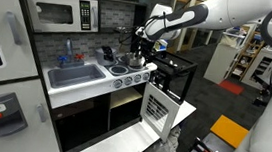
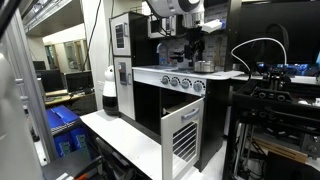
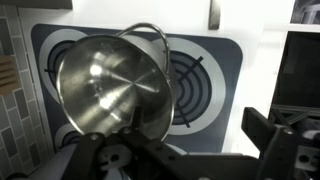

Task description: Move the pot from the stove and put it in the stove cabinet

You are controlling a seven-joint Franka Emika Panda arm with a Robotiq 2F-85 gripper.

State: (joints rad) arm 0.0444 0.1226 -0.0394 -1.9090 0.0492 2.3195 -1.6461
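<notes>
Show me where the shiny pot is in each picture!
In an exterior view: the pot sits right of centre, on the stove.
In an exterior view: the pot is upper right, on the stove.
Wrist view: the pot fills the left-centre.
Shared landmark: the stove beneath it.

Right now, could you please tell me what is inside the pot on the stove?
In the wrist view the pot looks empty: only bare shiny metal shows inside. Its near edge is hidden behind the gripper.
</notes>
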